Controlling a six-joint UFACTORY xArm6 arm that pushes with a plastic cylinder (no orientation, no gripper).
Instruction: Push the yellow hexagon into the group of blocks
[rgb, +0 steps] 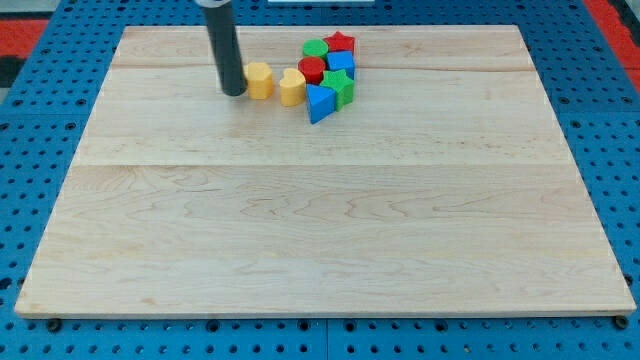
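Yellow hexagon sits near the board's twelve o'clock edge, with my tip just beside it at its nine o'clock, touching or nearly so. I carry no jaws, only a plain rod, so nothing opens or closes. At the hexagon's three o'clock, a small gap away, the group begins with a yellow heart. The push seems underway; next calls for a steady shove toward three o'clock.

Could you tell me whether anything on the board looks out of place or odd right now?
Only the yellow hexagon sits apart, a small gap to the view's left of the cluster beginning at the yellow heart. My tip is just left of it. Nothing looks damaged.
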